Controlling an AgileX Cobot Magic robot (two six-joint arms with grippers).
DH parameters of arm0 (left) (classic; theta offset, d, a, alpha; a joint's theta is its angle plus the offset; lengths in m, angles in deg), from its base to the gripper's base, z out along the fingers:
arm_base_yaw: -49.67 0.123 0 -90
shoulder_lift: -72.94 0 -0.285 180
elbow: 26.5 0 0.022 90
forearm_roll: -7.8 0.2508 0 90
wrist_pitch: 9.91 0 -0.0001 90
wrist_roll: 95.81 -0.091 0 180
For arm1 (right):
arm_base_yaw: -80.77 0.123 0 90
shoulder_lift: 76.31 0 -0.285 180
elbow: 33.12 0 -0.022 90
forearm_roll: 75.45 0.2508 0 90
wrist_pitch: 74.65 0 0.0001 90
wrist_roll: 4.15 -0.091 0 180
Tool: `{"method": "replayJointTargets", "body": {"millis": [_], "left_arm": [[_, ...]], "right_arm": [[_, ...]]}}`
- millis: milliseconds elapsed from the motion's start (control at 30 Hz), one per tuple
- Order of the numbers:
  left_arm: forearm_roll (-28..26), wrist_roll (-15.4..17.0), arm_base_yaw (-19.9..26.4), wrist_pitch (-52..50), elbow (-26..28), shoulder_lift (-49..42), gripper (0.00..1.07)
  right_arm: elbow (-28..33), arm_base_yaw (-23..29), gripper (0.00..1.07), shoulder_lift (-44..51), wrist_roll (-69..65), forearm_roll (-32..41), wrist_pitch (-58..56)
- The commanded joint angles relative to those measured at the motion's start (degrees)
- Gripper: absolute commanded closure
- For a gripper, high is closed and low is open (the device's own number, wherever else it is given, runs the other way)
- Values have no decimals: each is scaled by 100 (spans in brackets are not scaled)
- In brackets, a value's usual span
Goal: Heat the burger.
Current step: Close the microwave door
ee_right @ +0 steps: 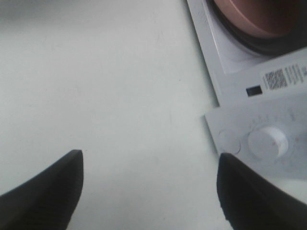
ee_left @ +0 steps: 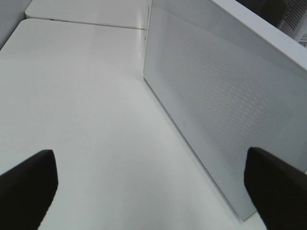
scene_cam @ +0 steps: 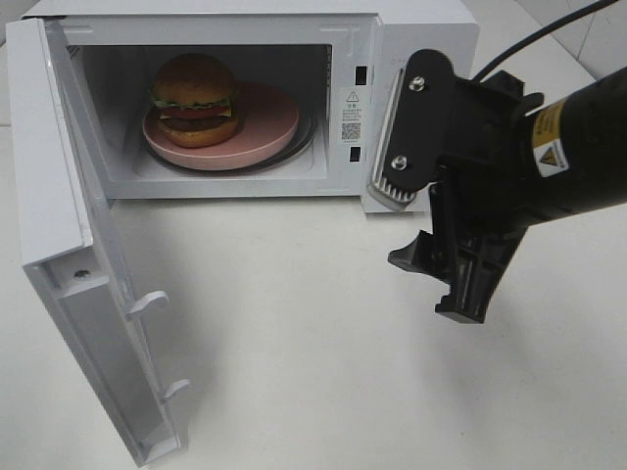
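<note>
Black and blocky, the right hand [scene_cam: 397,227] hangs nearest, fingers spread and holding nothing, just in front of the control side of the white microwave [scene_cam: 421,29]. Inside the cavity the burger [scene_cam: 196,98] sits on a round pink plate [scene_cam: 265,122] (glossy bun, green frill). The door [scene_cam: 69,245] stands swung wide at the left, with bare white counter [scene_cam: 294,362] in front.

From the left wrist, the left hand [ee_left: 151,191] is spread wide and empty over smooth counter, beside the door's finely dotted face.

From the right wrist, dark fingers [ee_right: 43,191] flank open counter; the plate's rim and a round white dial [ee_right: 267,142] show nearby.
</note>
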Motion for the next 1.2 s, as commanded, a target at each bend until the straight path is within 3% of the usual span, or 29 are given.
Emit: {"method": "replayJointTargets", "body": {"millis": [33,533,1200], "left_arm": [[6,17,6,17,-11,-80,9],[6,17,6,17,-11,-80,9],[6,17,6,17,-11,-80,9]], "right_arm": [[17,-17,32,350,-745,17,-647],[17,-17,31,1942,-2057,17,-2899],[69,-17,31,3575,-2561,-40,-3948]]}}
